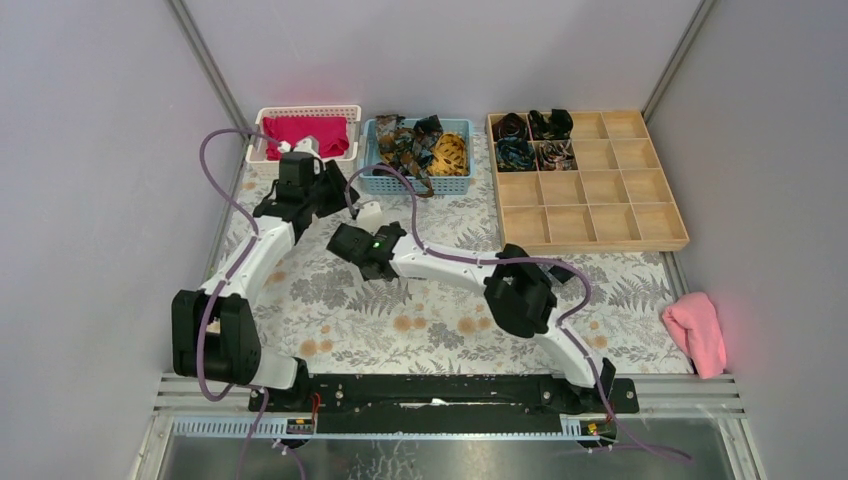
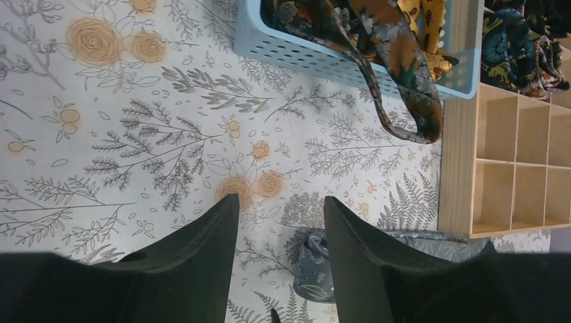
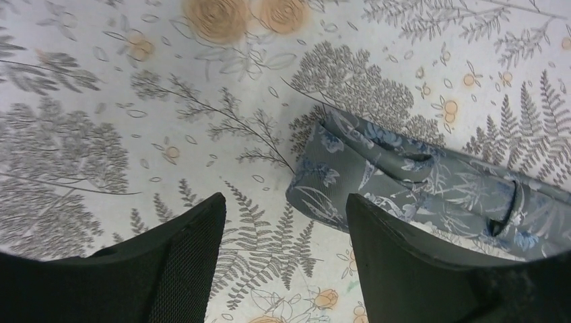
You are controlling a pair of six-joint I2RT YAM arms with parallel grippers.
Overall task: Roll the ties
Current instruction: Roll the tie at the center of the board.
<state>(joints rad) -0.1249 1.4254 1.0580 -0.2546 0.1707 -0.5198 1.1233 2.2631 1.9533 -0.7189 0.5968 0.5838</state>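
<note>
Now: left gripper (image 2: 281, 200) and right gripper (image 3: 286, 198) both parted, empty.
Where: tie (image 3: 417, 182) lies on cloth (image 3: 101, 101), end folded, just beside right gripper.
How: pinch fold squarely, roll tight, edges aligned.

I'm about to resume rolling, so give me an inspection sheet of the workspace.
Surface: flowered tablecloth, lying flat.
Job's things: grey tie lies on the cloth below both grippers; loose ties in the blue basket, one hanging tie over its rim; four rolled ties in the wooden tray.
Clutter: magenta cloth in the white basket; pink cloth at the right edge.
Grippers: left gripper open, empty; right gripper open, empty.
Cables: purple cables loop along both arms.
Surroundings: grey walls; nothing else seen.
</note>
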